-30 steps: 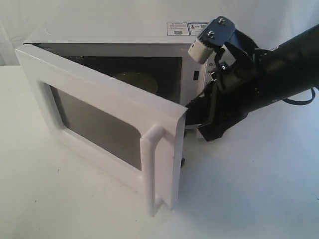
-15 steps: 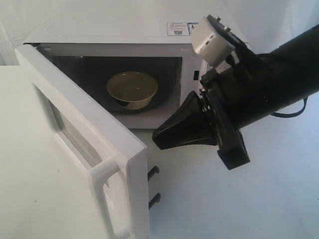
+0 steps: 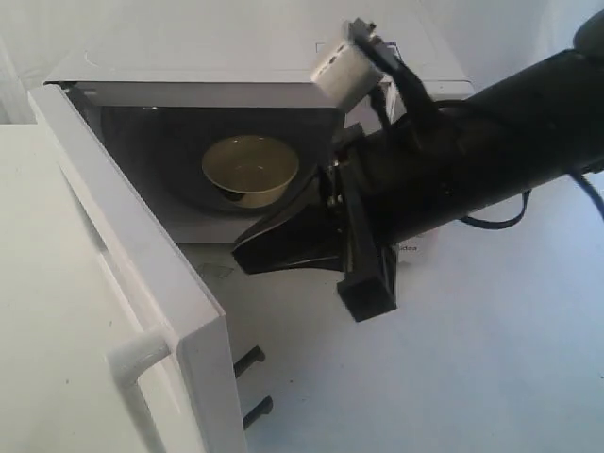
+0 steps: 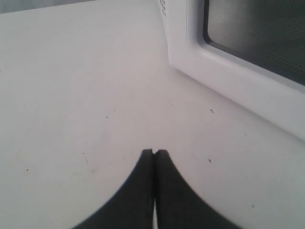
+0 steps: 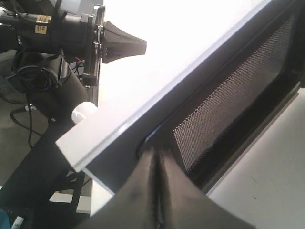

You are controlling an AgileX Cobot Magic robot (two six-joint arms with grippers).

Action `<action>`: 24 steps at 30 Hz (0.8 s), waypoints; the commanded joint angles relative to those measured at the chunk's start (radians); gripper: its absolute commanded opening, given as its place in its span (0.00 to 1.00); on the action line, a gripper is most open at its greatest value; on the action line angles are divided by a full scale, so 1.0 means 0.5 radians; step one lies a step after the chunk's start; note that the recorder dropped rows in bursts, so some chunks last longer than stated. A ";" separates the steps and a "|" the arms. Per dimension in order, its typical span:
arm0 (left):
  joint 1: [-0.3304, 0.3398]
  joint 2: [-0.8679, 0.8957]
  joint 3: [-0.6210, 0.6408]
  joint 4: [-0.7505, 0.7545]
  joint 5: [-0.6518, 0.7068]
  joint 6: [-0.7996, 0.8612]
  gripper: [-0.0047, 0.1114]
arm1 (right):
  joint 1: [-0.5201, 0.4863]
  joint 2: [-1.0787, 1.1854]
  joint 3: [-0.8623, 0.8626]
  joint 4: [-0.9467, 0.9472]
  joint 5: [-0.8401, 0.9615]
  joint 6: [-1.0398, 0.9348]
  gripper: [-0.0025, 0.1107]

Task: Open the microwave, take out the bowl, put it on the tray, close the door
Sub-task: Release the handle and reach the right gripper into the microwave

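1. Right gripper (image 3: pixel 242 257): fingers pressed together with nothing between them, tips in front of the open cavity and close to the door's inner face.
2. Left gripper (image 4: pixel 154 152): fingers closed and empty, well above the white table (image 4: pixel 71 86), near the door's outer face.
3. The bowl (image 3: pixel 250 168) sits inside the microwave (image 3: pixel 236 57); the door (image 3: pixel 151 283) stands wide open.
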 commanded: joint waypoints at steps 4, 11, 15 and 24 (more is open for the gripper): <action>-0.004 -0.010 0.006 -0.023 0.007 0.006 0.04 | 0.269 0.108 -0.003 0.021 -0.150 0.002 0.02; -0.004 -0.010 0.006 -0.023 0.007 0.006 0.04 | 0.486 0.193 -0.003 0.021 -0.149 0.002 0.02; -0.004 -0.010 0.006 -0.023 0.007 0.006 0.04 | 0.543 0.193 -0.007 0.021 -0.195 -0.048 0.02; -0.004 -0.010 0.006 -0.023 0.007 0.006 0.04 | 0.586 0.204 -0.023 -0.883 -1.497 0.540 0.02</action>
